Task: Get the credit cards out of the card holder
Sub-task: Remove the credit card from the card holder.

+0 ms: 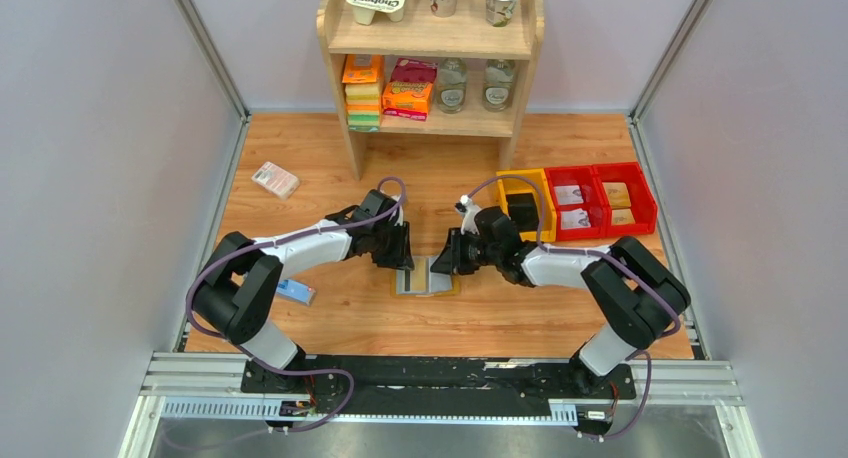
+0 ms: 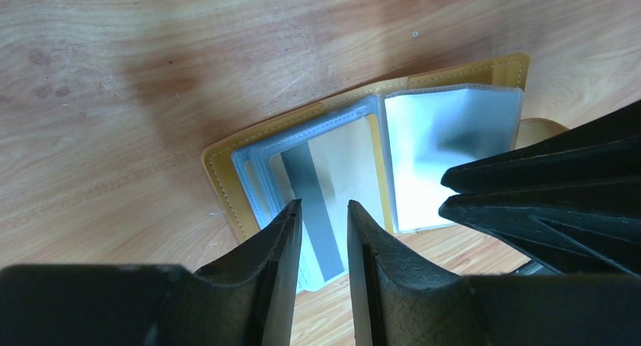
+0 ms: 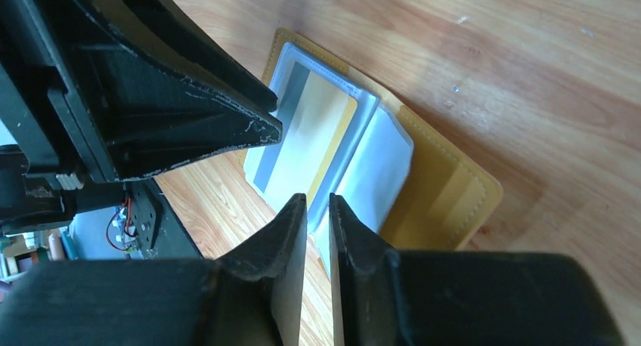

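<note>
Card holder [image 1: 425,280] laid open and flat at mid-counter, its long axis running left to right, the fold pointing near to far

The holder is flanked by both arms: the left pincer [image 2: 323,229] is held released, its fingers apart above a card [image 2: 340,161] with a grey stripe that is tucked in the left-hand clear sleeve; the right pincer [image 3: 317,210] is set at the right-hand sleeve with only a slit between its fingers, and whether the plastic is grasped cannot be told. Bare wood is left on the counter [image 1: 400,328] between the holder and the near edge. A blue bar [image 1: 297,292] is seen by the left arm, a packet [image 1: 275,179] far left, a wooden shelf [image 1: 430,40] at the far edge, and red bins [image 1: 600,170] far right. The counter is closed in by grey walls [image 1: 100,178]
</note>
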### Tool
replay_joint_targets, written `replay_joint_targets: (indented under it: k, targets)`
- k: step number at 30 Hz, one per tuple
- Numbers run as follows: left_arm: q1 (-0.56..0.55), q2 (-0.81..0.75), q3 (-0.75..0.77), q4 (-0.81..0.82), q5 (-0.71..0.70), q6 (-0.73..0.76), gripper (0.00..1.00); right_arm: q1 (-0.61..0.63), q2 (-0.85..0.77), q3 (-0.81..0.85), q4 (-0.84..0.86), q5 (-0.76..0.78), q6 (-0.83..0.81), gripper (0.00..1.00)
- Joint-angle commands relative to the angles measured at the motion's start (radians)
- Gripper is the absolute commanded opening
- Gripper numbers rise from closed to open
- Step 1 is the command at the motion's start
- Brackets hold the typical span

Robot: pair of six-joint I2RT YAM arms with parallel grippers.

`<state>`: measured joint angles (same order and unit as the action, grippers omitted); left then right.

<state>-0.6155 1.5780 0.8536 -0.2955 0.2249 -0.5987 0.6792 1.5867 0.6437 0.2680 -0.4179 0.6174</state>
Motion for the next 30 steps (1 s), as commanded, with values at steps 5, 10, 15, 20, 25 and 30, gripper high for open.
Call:
replay_joint_targets:
  k: [5,10,15,20,25,30]
  targets:
    - [-0.003,-0.019,-0.022,-0.021,-0.041,0.023,0.34,-0.004,0.094,0.045,0.099,-0.039,0.054,0.24]
    - [-0.003,-0.021,-0.030,-0.039,-0.051,0.016,0.32,-0.012,0.131,0.017,0.128,-0.039,0.076,0.29]
    - [-0.004,-0.062,-0.048,-0.057,-0.065,0.004,0.31,-0.038,0.160,-0.013,0.186,-0.068,0.116,0.34]
    - [-0.004,-0.104,-0.047,-0.067,-0.073,-0.016,0.39,-0.044,0.170,-0.016,0.234,-0.104,0.125,0.35]
    - [-0.003,-0.096,-0.028,-0.060,-0.061,-0.023,0.40,-0.044,0.177,-0.015,0.269,-0.120,0.146,0.36]
    - [-0.004,-0.070,-0.036,-0.037,-0.038,-0.032,0.40,-0.044,0.182,-0.021,0.310,-0.139,0.171,0.38]
